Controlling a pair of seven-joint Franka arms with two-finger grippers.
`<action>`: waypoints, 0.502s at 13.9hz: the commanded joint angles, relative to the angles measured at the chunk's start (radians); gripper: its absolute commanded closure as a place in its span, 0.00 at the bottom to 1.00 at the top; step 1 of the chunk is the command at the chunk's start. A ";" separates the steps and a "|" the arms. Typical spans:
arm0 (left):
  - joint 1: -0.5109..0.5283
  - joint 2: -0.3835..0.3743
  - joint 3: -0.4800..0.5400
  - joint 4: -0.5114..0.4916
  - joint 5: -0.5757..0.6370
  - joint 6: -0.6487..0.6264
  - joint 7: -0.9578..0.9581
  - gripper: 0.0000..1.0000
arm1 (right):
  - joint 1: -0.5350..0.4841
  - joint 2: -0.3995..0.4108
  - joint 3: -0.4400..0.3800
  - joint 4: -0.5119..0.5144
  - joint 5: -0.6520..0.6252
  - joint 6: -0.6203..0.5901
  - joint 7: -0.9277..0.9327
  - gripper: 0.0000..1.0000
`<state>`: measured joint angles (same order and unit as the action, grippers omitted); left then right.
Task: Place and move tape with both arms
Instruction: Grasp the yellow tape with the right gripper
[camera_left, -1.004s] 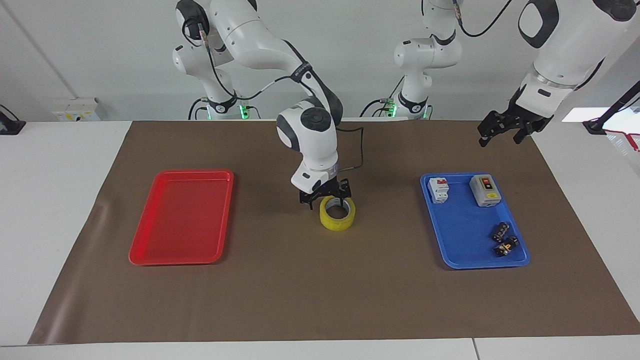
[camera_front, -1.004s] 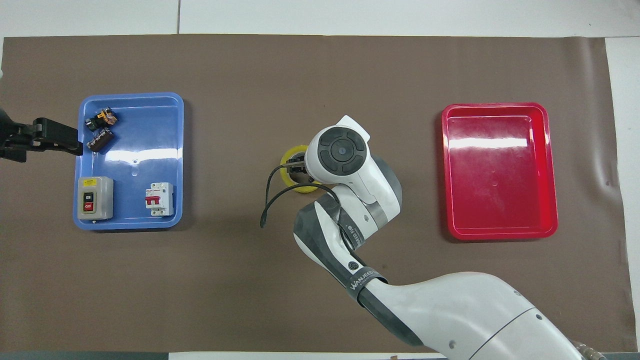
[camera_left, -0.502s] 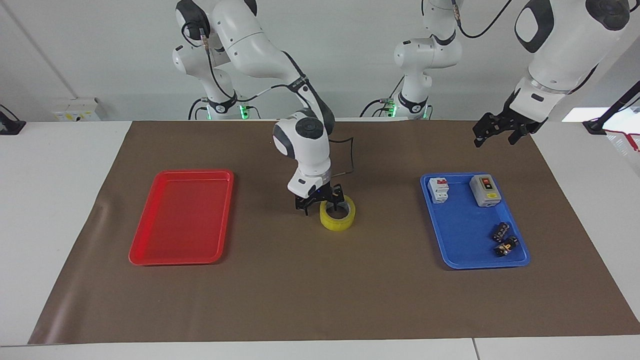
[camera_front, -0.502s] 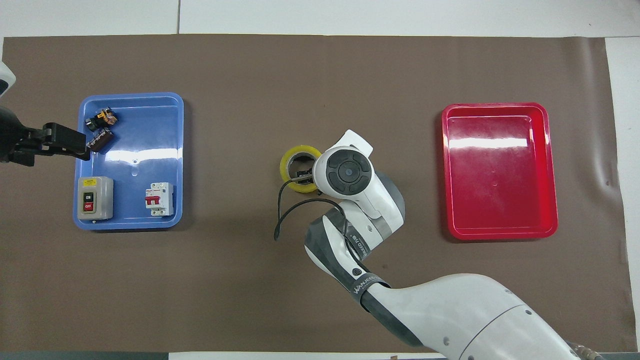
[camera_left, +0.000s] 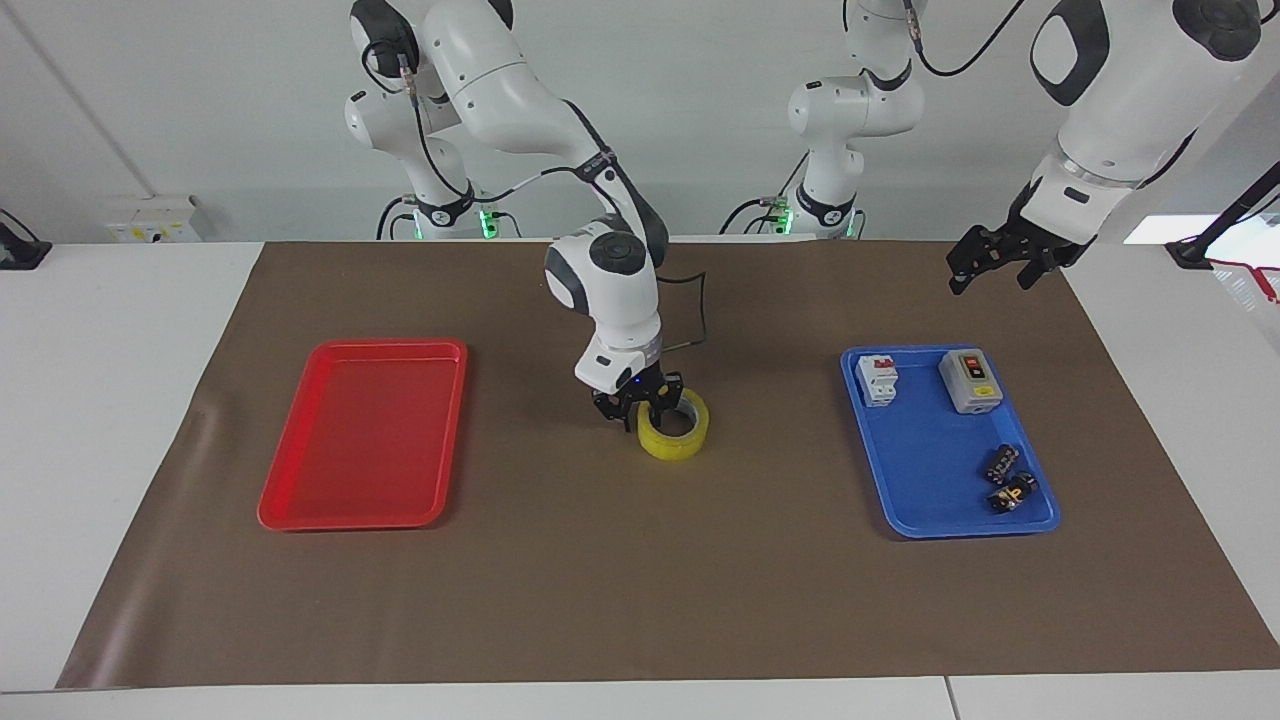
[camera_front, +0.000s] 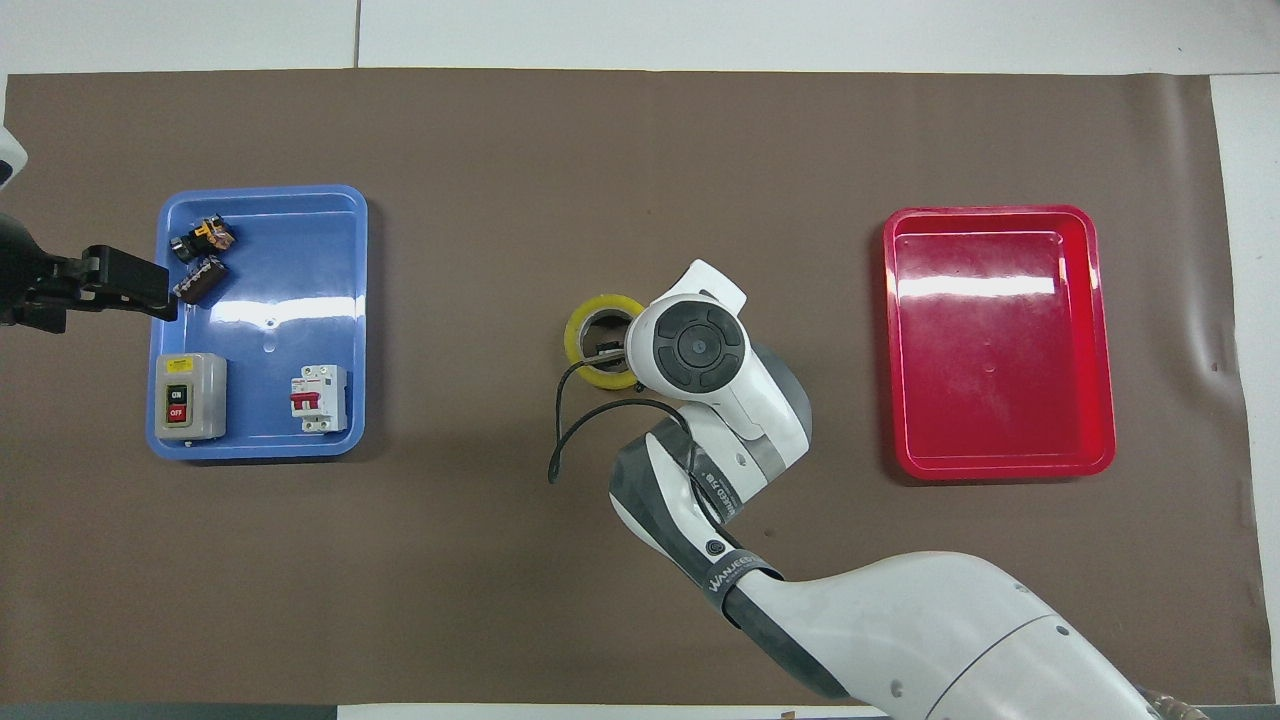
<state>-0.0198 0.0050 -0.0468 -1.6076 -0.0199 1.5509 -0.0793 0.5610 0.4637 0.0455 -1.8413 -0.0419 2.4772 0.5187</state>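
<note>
The tape (camera_left: 678, 436), a yellow roll with a pale core, lies flat on the brown mat at the middle of the table. My right gripper (camera_left: 644, 408) is down on it, closing on the roll's wall at the side toward the right arm's end, one finger inside the core. In the overhead view the right wrist hides most of that gripper; only part of the tape (camera_front: 578, 336) shows. My left gripper (camera_left: 1000, 262) hangs open and holds nothing, raised over the mat at the left arm's end, beside the blue tray (camera_front: 300, 420).
The blue tray (camera_left: 930, 505) holds a grey switch box (camera_left: 969, 381), a white breaker (camera_left: 877, 380) and two small dark parts (camera_left: 1008, 478). A red tray (camera_left: 365, 435) lies at the right arm's end. The bases of my two arms stand at the robots' edge.
My right gripper's fingers are closing onto the tape's wall after lowering beside it. The left arm has barely moved.
</note>
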 joint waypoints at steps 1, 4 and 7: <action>0.004 -0.019 0.004 -0.018 -0.025 -0.008 0.007 0.00 | -0.006 -0.020 0.000 0.000 -0.016 -0.038 -0.012 1.00; 0.004 -0.019 0.004 -0.018 -0.025 -0.008 0.007 0.00 | -0.024 -0.019 -0.004 0.124 -0.039 -0.214 -0.014 1.00; 0.004 -0.019 0.004 -0.018 -0.025 -0.008 0.007 0.00 | -0.105 -0.063 -0.004 0.185 -0.078 -0.391 -0.106 1.00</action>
<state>-0.0198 0.0050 -0.0468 -1.6076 -0.0199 1.5509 -0.0793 0.5225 0.4452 0.0311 -1.6859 -0.1000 2.1682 0.4939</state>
